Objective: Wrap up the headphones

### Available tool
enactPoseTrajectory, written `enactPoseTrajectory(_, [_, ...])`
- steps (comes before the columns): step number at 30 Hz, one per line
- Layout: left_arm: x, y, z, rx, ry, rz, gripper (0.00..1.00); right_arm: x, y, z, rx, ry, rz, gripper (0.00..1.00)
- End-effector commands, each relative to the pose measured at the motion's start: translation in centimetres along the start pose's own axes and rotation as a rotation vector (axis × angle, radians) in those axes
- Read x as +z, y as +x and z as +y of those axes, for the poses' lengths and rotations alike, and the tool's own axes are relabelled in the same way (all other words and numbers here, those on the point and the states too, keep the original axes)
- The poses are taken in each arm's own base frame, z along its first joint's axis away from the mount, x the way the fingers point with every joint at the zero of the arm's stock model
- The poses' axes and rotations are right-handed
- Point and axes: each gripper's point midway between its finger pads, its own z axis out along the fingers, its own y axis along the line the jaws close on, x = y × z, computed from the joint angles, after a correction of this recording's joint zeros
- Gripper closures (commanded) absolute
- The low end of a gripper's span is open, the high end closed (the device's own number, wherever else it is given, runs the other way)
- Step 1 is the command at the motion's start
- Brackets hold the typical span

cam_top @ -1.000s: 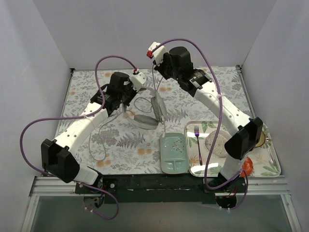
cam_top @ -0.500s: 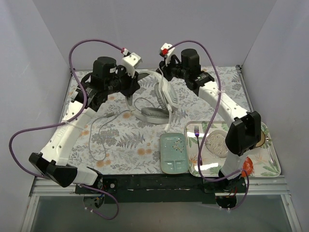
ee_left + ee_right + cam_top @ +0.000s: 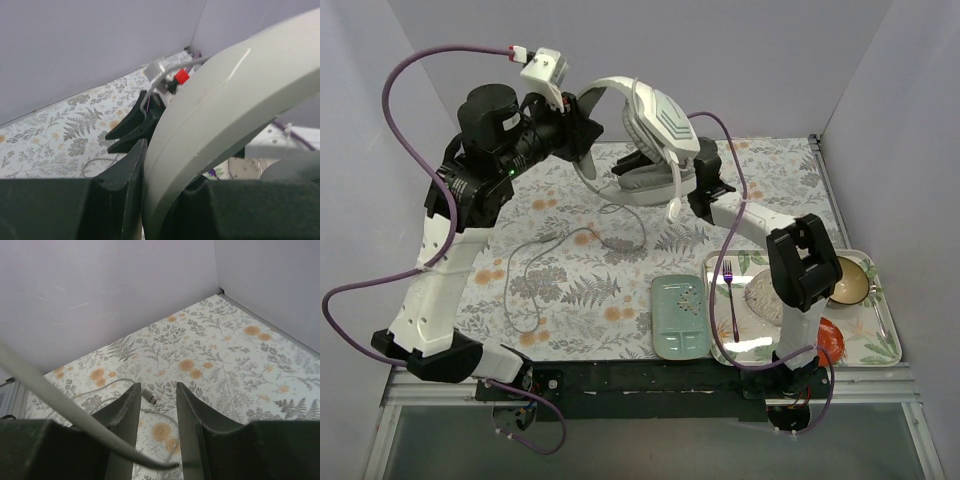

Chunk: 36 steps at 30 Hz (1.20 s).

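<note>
The white-and-grey headphones (image 3: 660,115) hang high above the flowered table, with one grey ear cup underneath. My left gripper (image 3: 582,135) is shut on the wide white headband, which fills the left wrist view (image 3: 225,100) between my left gripper's fingers (image 3: 165,170). The thin grey cord (image 3: 525,265) drops from the headphones and lies in loops on the table. My right gripper (image 3: 638,162) sits just behind and below the headphones, partly hidden. In the right wrist view it (image 3: 157,390) is open and empty; the cord (image 3: 55,400) crosses in front of it and the plug (image 3: 149,397) lies on the table below.
A pale green dish (image 3: 680,318) lies at the front middle. A metal tray (image 3: 880,355) at the front right holds a purple fork (image 3: 730,290), a bowl and plates. Grey walls close in the back and both sides.
My left arm has lifted the headphones off the table and high toward the camera, trailing the cord. My right gripper has swung left and now sits behind the raised headphones.
</note>
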Motion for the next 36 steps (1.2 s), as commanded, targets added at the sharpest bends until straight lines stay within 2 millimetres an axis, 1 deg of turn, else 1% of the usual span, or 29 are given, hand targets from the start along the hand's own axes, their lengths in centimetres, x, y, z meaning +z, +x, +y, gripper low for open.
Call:
enactPoseTrajectory(1, [-1.6,-6.0,0.0,-0.113,-0.066,-0.183,1.0,1.8,2.2,0.9,0.051,-0.041,-0.037,0.57])
enactPoseTrajectory(2, [-2.4,-7.5,-0.2,-0.12,-0.069,-0.223,1.0,2.3,3.4,0.4,0.066,-0.028,-0.025,0.57])
enactPoseTrajectory(3, [-2.1,-7.8,-0.1,-0.127,-0.075,-0.23,1.0,2.8,4.0,0.7,0.075,-0.031,-0.02,0.57])
enactPoseTrajectory(5, [-2.4,-8.9,-0.1,-0.135,-0.078,-0.258,1.0,3.6,4.5,0.6,0.088,-0.016,-0.02,0.57])
enactPoseTrajectory(6, [-3.0,-10.0,-0.3,-0.134,-0.076,-0.289,1.0,4.0,5.7,0.5,0.104,-0.006,-0.004,0.57])
enactPoseTrajectory(8, [-3.0,-10.7,0.0,-0.138,-0.094,-0.312,1.0,4.8,6.4,0.1,0.117,0.015,-0.002,0.56])
enactPoseTrajectory(10, [-3.3,-11.6,-0.1,-0.136,-0.092,-0.337,1.0,5.6,6.9,0.2,0.135,0.019,0.005,0.57])
enactPoseTrajectory(11, [-3.4,-11.9,-0.3,-0.144,-0.087,-0.344,1.0,6.2,7.0,-0.1,0.138,0.031,0.0,0.56])
enactPoseTrajectory(13, [-3.8,-12.7,-0.6,-0.156,-0.075,-0.364,1.0,7.1,7.4,0.1,0.148,0.04,0.006,0.57])
enactPoseTrajectory(14, [-3.4,-12.6,-0.6,-0.159,-0.071,-0.358,1.0,7.4,8.1,-0.1,0.156,0.053,0.013,0.57])
enactPoseTrajectory(15, [-3.2,-12.6,-0.8,-0.165,-0.061,-0.357,1.0,8.1,7.6,0.2,0.152,0.045,0.001,0.58])
enactPoseTrajectory(16, [-3.4,-12.9,-0.8,-0.166,-0.062,-0.365,1.0,8.4,7.9,0.2,0.158,0.046,0.008,0.59])
enactPoseTrajectory(17, [-3.3,-13.0,-0.7,-0.165,-0.065,-0.369,1.0,8.7,8.4,0.1,0.171,0.049,0.015,0.64])
enactPoseTrajectory(18, [-3.1,-13.0,-0.5,-0.164,-0.078,-0.372,1.0,9.0,8.5,0.4,0.177,0.043,0.016,0.69])
enactPoseTrajectory(19, [-3.3,-13.2,0.4,-0.165,-0.123,-0.388,1.0,9.0,8.8,0.4,0.184,0.043,0.02,0.75])
enactPoseTrajectory(20, [-3.1,-13.3,0.7,-0.16,-0.139,-0.393,1.0,9.0,9.3,0.4,0.193,0.042,0.033,0.85])
enactPoseTrajectory(23, [-2.8,-13.5,2.1,-0.142,-0.209,-0.415,1.0,8.7,11.5,1.0,0.221,0.049,0.103,0.96])
enactPoseTrajectory(25, [-2.7,-13.7,3.2,-0.126,-0.266,-0.43,1.0,8.4,13.0,1.8,0.219,0.043,0.156,0.99])
enactPoseTrajectory(26, [-2.6,-14.0,3.6,-0.12,-0.283,-0.45,1.0,8.1,13.7,2.2,0.227,0.046,0.19,0.99])
enactPoseTrajectory(27, [-1.9,-13.7,4.2,-0.111,-0.308,-0.443,1.0,7.9,14.3,3.0,0.208,0.028,0.216,0.99])
enactPoseTrajectory(28, [-2.1,-13.9,5.3,-0.083,-0.367,-0.457,1.0,7.3,15.5,3.3,0.211,0.025,0.249,0.99])
enactPoseTrajectory(29, [-2.0,-14.4,5.9,-0.073,-0.396,-0.485,1.0,7.0,15.2,4.0,0.206,0.021,0.258,0.99])
enactPoseTrajectory(30, [-1.7,-14.3,6.8,-0.058,-0.432,-0.487,1.0,6.5,16.0,4.7,0.209,0.021,0.297,0.99])
enactPoseTrajectory(31, [-1.6,-14.3,8.4,-0.033,-0.495,-0.492,1.0,5.9,16.9,5.0,0.193,0.024,0.325,0.99])
enactPoseTrajectory(32, [-1.7,-14.9,9.2,-0.018,-0.522,-0.52,1.0,5.6,16.3,5.6,0.172,0.02,0.33,0.99])
enactPoseTrajectory(33, [-1.7,-15.0,10.1,-0.007,-0.558,-0.528,1.0,4.9,17.2,6.3,0.169,0.021,0.371,0.99])
enactPoseTrajectory(34, [-1.8,-15.4,11.7,0.004,-0.6,-0.546,1.0,4.6,17.5,6.3,0.132,0.036,0.391,0.99])
enactPoseTrajectory(35, [-1.9,-15.6,12.5,0.015,-0.62,-0.556,1.0,3.9,17.3,6.8,0.116,0.044,0.406,0.99])
enactPoseTrajectory(36, [-2.3,-15.8,14.3,0.018,-0.658,-0.565,1.0,3.8,17.6,7.7,0.1,0.035,0.425,0.99])
